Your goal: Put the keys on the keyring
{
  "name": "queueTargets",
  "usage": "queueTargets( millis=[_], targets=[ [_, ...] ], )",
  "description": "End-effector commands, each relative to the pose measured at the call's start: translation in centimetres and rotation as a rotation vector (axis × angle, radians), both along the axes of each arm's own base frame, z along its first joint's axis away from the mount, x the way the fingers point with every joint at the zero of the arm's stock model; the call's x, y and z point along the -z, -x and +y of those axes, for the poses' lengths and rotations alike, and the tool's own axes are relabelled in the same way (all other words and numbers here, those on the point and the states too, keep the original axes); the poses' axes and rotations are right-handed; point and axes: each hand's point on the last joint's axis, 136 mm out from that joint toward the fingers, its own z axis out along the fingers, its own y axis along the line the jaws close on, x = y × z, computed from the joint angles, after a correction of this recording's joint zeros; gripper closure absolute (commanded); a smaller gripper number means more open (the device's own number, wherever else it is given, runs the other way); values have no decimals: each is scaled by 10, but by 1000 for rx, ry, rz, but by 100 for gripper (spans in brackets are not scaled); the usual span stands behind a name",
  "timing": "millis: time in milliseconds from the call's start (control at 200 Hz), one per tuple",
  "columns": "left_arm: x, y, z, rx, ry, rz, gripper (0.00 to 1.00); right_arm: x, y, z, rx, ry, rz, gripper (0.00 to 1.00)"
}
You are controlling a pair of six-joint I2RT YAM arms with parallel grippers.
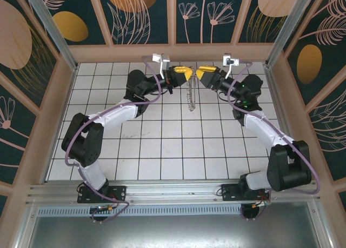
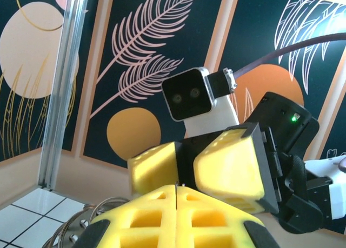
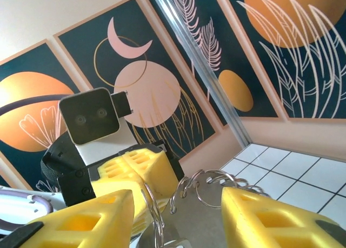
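Above white tiles (image 1: 162, 140), left hand (image 1: 185, 73) pinches the keyring (image 1: 190, 95), right hand (image 3: 178, 199) half open around it.

Keyring (image 1: 189, 87) hangs midair, silvery links (image 1: 190, 102) dangling.

We can read no text, brand or number anywhere in the cell. The wall panels (image 1: 135, 10) carry painted leaves and discs, the wrist camera housing (image 2: 189, 94) is blank, and one green light (image 2: 294, 117) glows nearby.
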Motion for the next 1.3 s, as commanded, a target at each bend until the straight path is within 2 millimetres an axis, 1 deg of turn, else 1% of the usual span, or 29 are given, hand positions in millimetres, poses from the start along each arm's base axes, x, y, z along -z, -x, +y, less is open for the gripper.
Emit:
queueTargets(
  millis=[0,105,180,305,400,505,606,716,796,831,836,846,881,896,911,921,951,976,1061,1176,1291],
  targets=[
    [-18,12,3,29,66,-48,100,-22,9,8,-34,-24,-88,55],
    [-19,12,4,35,74,-45,100,-18,7,11,-40,-27,-79,59],
    [-19,12,4,36,74,-42,100,-17,6,12,-45,-32,-78,66],
    [-17,11,3,36,74,-34,100,-18,7,14,-54,-33,-81,83],
    [-15,9,3,33,74,-26,100,-19,8,14,-64,-30,-86,100],
    [-14,6,3,19,77,-13,100,-18,10,14,-64,-21,-88,100],
    [-13,-2,5,-24,76,6,100,-15,6,12,-37,-7,-77,100],
    [-14,-13,15,-95,81,26,76,-11,0,8,-9,13,-61,100],
    [-17,-22,28,-172,83,29,54,-7,-5,4,16,32,-52,100],
    [-10,-30,31,-212,68,44,45,-5,-8,2,25,44,-47,100],
    [-16,-28,34,-218,74,35,44,-6,-8,1,26,45,-49,100],
    [-20,-27,37,-229,77,27,41,-4,-9,1,29,49,-45,100],
    [-22,-30,43,-266,70,24,33,-3,-12,-1,37,58,-42,100],
    [-23,-31,46,-281,69,24,26,-2,-12,-1,39,63,-41,100],
    [-24,-32,48,-295,63,20,21,-1,-13,-2,40,68,-40,100],
    [-23,-33,48,-304,56,17,15,-1,-13,-2,41,71,-42,100],
    [-25,-35,53,-333,45,8,3,1,-15,-3,46,80,-38,100],
    [-26,-37,56,-357,33,3,1,2,-16,-3,46,89,-38,100],
    [-32,-43,65,-440,5,-3,1,5,-20,-3,50,120,-37,100],
    [-39,-65,82,-599,-18,68,1,10,-26,-1,41,160,-34,100],
    [-44,-77,93,-701,-69,62,1,13,-31,1,34,196,-32,100]
  ],
)
